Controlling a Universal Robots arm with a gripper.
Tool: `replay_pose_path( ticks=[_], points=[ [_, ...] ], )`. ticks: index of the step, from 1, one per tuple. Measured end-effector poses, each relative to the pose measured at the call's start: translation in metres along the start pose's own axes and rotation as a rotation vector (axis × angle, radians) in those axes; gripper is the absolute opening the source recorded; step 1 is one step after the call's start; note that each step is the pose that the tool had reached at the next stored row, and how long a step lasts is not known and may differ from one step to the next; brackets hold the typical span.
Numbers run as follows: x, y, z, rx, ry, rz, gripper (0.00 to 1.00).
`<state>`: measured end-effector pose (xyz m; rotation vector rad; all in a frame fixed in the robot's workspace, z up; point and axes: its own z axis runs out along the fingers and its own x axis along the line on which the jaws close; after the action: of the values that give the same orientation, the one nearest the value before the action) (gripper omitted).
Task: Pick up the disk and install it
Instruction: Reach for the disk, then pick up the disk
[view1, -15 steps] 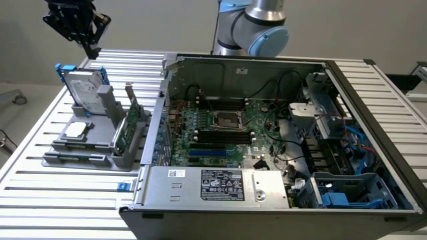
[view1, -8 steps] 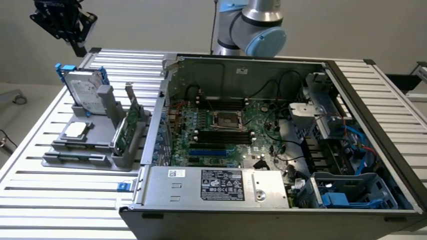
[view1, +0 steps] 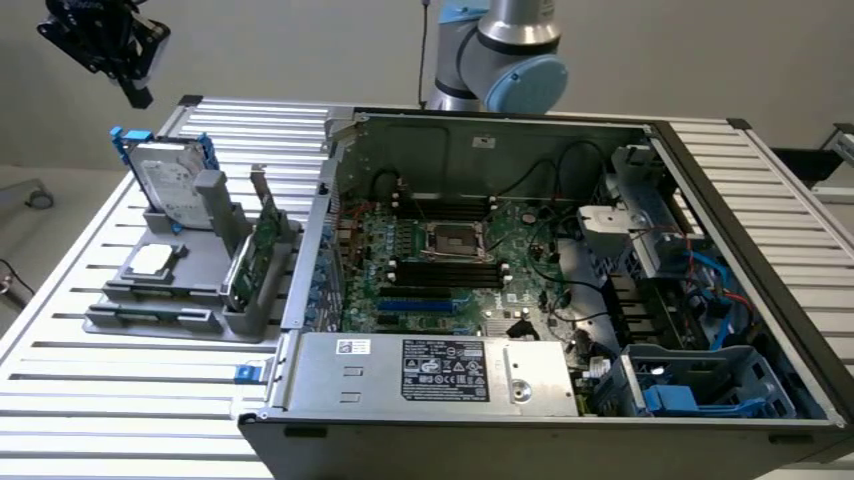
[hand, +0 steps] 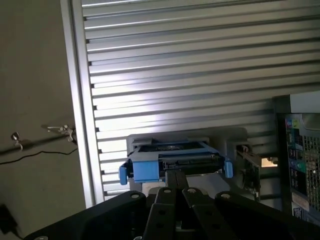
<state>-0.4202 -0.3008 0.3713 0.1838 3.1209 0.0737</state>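
Note:
The disk (view1: 174, 180) stands upright in a grey holder (view1: 174, 320) at the exterior view's left; it is silver with a white label and a blue carrier frame. My gripper (view1: 134, 95) hangs in the air above and a little behind it, apart from it. In the wrist view the disk (hand: 175, 162) is seen edge-on from above, blue frame around its connector end. The black fingers (hand: 167, 192) of my gripper (hand: 176, 176) meet tip to tip, shut, with nothing between them.
The holder also carries a small square silver chip (view1: 151, 260) and an upright green circuit card (view1: 254, 260). An open computer case (view1: 534, 445) fills the middle and right of the slatted metal table (view1: 120, 400), with a blue drive cage (view1: 707, 385) at its near right corner.

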Motion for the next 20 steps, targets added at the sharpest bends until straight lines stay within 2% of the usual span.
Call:
replay_pose_path(
  ticks=[18, 20],
  points=[
    [0.0031, 0.0005, 0.0002, 0.0001, 0.0009, -0.002, 0.11],
    [0.0035, 0.0005, 0.0007, -0.0002, 0.0020, -0.028, 0.11]
  ],
)
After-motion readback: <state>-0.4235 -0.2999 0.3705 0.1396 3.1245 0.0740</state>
